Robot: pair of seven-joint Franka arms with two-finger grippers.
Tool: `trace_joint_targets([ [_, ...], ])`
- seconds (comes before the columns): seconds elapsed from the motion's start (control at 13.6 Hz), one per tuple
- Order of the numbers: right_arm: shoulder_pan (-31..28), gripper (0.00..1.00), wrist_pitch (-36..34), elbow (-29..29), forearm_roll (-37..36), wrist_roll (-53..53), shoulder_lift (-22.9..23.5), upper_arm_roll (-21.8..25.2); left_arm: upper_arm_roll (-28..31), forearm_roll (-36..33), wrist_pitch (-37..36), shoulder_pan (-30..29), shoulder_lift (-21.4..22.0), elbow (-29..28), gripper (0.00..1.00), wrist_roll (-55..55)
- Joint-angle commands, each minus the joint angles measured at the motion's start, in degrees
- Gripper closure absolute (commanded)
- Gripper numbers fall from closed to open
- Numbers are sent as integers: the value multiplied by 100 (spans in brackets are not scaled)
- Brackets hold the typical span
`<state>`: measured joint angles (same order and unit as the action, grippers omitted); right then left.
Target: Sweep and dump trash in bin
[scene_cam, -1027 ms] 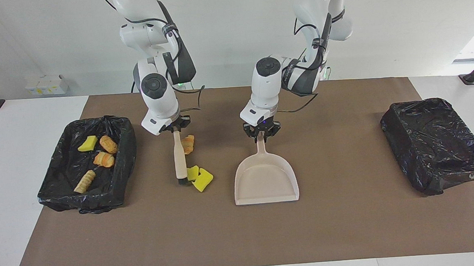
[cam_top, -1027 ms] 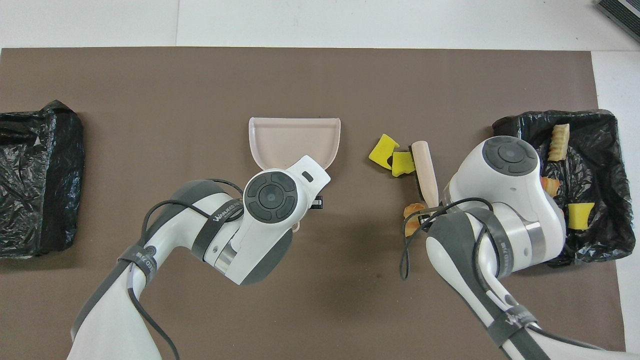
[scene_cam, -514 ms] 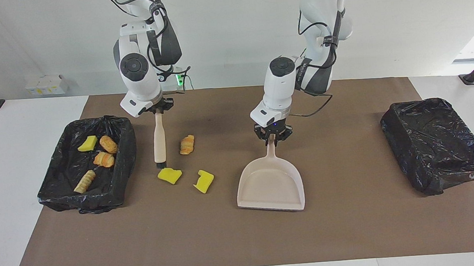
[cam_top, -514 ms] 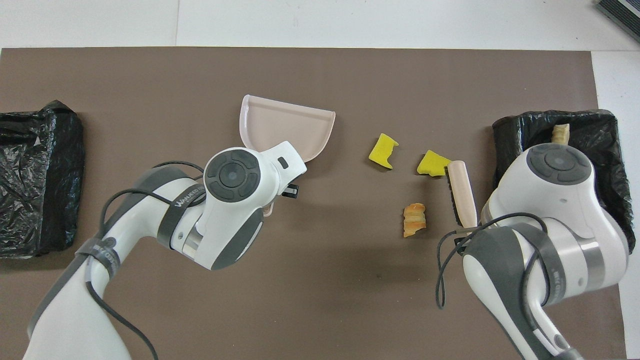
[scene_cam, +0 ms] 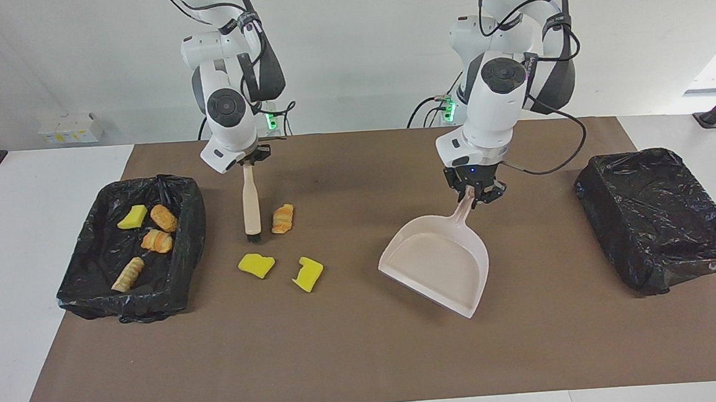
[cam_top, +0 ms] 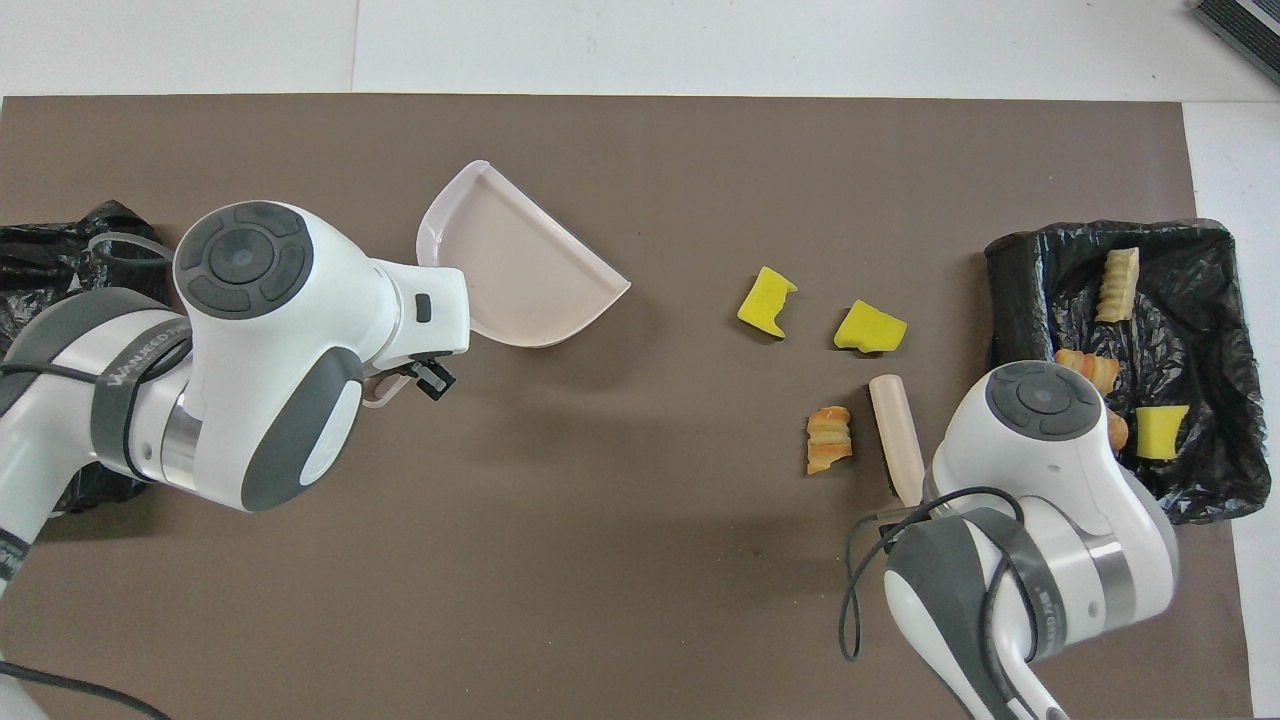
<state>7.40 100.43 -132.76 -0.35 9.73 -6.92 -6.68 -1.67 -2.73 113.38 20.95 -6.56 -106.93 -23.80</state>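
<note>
Three trash pieces, two yellow sponge chunks (scene_cam: pixel 257 265) (scene_cam: pixel 308 273) and a croissant (scene_cam: pixel 282 218), lie on the mat beside the brush (scene_cam: pixel 251 206) clamped in the right gripper (scene_cam: pixel 249 162), while the left gripper (scene_cam: pixel 473 194) clamps the dustpan (scene_cam: pixel 439 265) handle.

White table (scene_cam: pixel 40 183) carried a brown paper mat (scene_cam: pixel 368 362); on it lay two yellow foam chunks (scene_cam: pixel 256 265), a golden-brown pastry (scene_cam: pixel 282 218) at their 12 o'clock, two black-bagged bins (scene_cam: pixel 663 213).

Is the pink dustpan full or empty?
Empty. The dustpan, held by the left gripper, shows only its bare pink inside in both views. Three trash pieces lie on the mat near the brush.
</note>
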Motion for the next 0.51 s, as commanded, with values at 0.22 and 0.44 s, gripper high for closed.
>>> trace_joint_targets([
  [0.22, 305, 100, 635, 109, 1274, 179, 437, -26, -62, -78, 79, -170, 243, -635, 100, -2917],
  [0.44, 359, 100, 714, 477, 2123, 108, 752, -26, -79, -296, 246, 40, 374, -1109, 100, -3112],
])
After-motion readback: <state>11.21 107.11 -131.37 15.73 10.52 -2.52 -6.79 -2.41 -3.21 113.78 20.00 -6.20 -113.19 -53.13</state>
